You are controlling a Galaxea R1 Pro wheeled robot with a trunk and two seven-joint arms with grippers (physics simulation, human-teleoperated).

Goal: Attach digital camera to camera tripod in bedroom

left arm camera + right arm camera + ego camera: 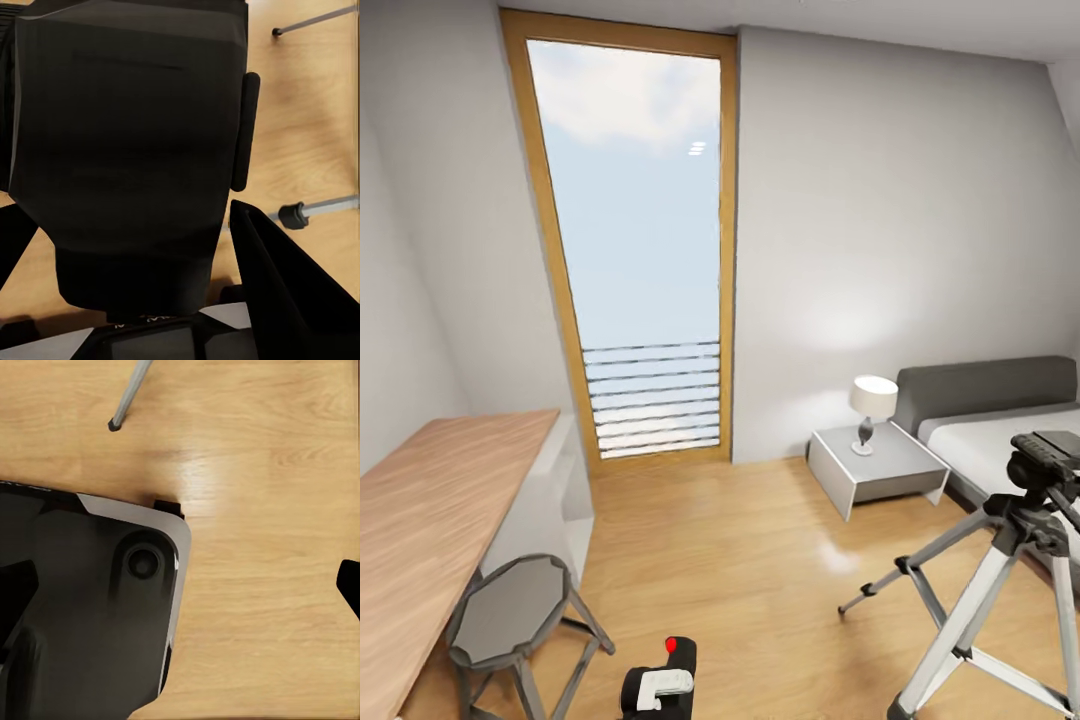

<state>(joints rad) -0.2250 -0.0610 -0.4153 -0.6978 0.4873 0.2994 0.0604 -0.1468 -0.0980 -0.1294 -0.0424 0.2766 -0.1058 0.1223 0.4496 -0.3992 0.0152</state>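
Note:
The digital camera [678, 662], small and black with a red dot on top, sits at the bottom middle of the head view, held upright by my left gripper [660, 690]. In the left wrist view the camera body [127, 150] is clamped between the dark fingers [289, 292]. The camera tripod [972, 608] stands on the wood floor at the right, silver legs spread, its black pan head [1046, 458] bare on top. Its feet [292, 214] show past the camera. My right gripper [180, 592] hangs open over the floor, holding nothing.
A wooden desk [430, 520] runs along the left wall with a grey round stool [510, 610] beside it. Straight ahead is the tall wood-framed window [640, 250]. A white nightstand [875, 470] with a lamp [872, 410] and the bed [1000, 420] stand behind the tripod. My dark base [97, 607] is below.

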